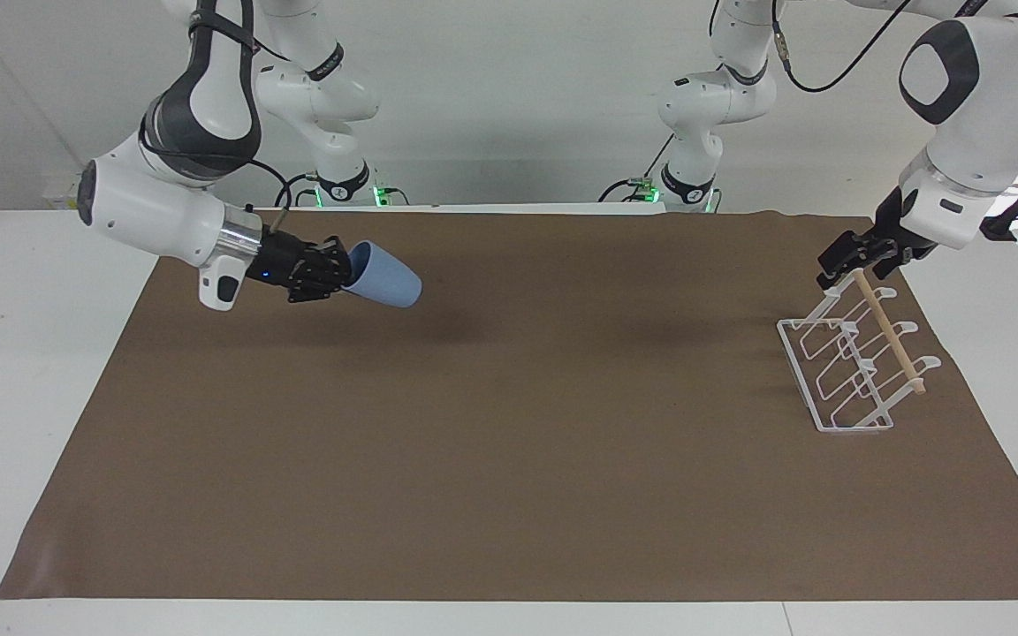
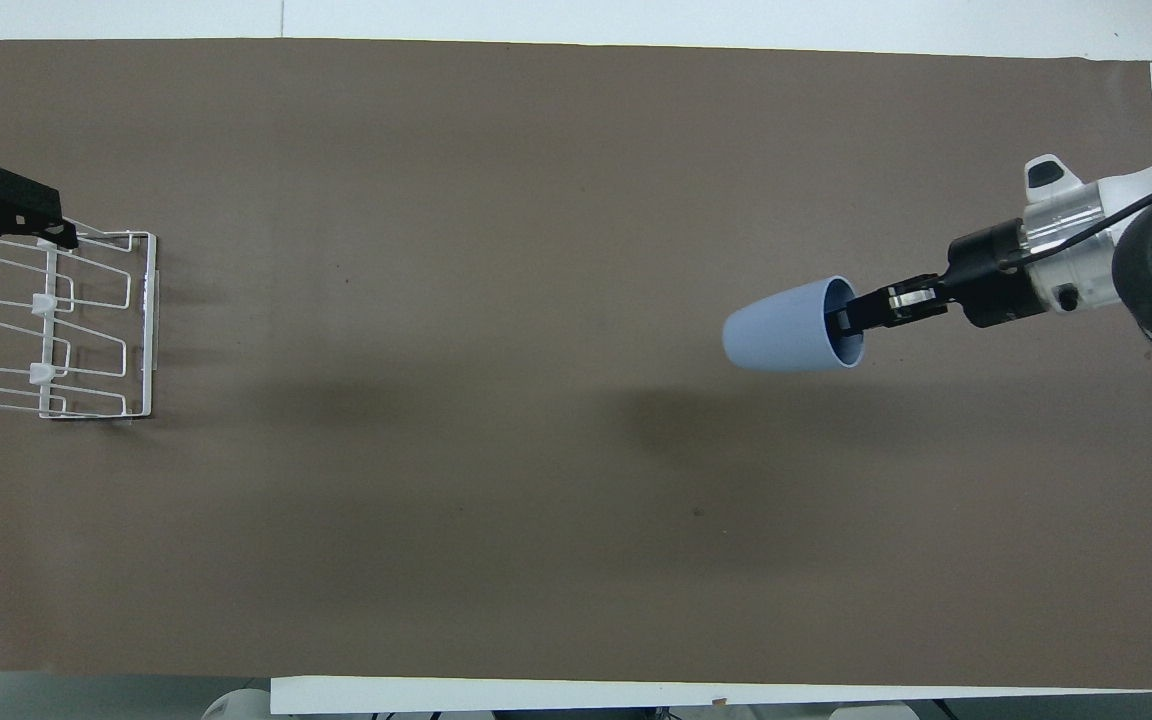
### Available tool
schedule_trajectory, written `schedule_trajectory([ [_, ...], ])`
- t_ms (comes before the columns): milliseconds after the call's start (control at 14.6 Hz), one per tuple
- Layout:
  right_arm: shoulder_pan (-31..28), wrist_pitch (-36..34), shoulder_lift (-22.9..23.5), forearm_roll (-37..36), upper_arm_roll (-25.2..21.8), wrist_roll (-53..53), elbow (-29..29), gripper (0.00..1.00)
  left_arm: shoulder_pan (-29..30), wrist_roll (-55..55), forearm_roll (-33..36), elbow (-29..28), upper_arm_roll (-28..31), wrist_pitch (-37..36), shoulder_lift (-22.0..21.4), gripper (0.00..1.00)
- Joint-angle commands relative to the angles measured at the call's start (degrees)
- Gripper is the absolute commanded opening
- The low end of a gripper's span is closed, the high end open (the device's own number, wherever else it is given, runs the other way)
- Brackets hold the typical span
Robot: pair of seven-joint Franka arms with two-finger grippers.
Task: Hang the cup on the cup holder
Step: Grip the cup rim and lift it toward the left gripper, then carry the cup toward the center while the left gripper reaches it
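The light blue cup (image 1: 385, 284) hangs in the air on its side, base toward the left arm's end of the table. My right gripper (image 1: 345, 269) is shut on its rim, one finger inside the mouth; the overhead view shows the cup (image 2: 786, 327) and gripper (image 2: 851, 315) over the brown mat. The white wire cup holder (image 1: 854, 428) stands at the left arm's end, also in the overhead view (image 2: 149, 330). My left gripper (image 1: 849, 265) is over the end of its wooden dowel (image 1: 891, 336) farther from the robots, also seen from above (image 2: 26, 215).
A brown mat (image 1: 509, 459) covers most of the white table. Nothing else lies on it between the cup and the cup holder.
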Motion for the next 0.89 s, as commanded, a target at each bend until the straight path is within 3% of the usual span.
schedule_trajectory([
  [0, 3.51, -0.45, -1.26, 9.55, -0.12, 9.31, -1.79, 0.00, -6.02, -22.18, -6.55, -1.66, 0.30, 3.34, -1.54, 1.00],
  [205, 6.51, 0.08, -2.05, 16.69, -0.12, 13.37, -3.28, 0.00, -12.35, -45.40, -13.07, -1.48, 0.21, 7.30, -1.36, 1.00],
  [411, 10.81, 5.42, -2.05, 22.32, -0.12, 17.76, -3.64, 0.00, -16.58, -64.94, -18.96, -1.31, 0.21, 7.40, -1.45, 1.00],
  [548, 13.89, 7.54, -2.05, 22.77, -0.12, 18.22, -3.82, 0.00, -17.81, -72.43, -23.53, -1.48, 0.21, 7.75, -1.62, 0.99],
  [822, 16.01, 8.17, -2.14, 23.56, -0.03, 21.03, -4.17, 0.00, -20.89, -77.20, -24.69, -2.18, 0.21, 10.38, -1.45, 0.99],
])
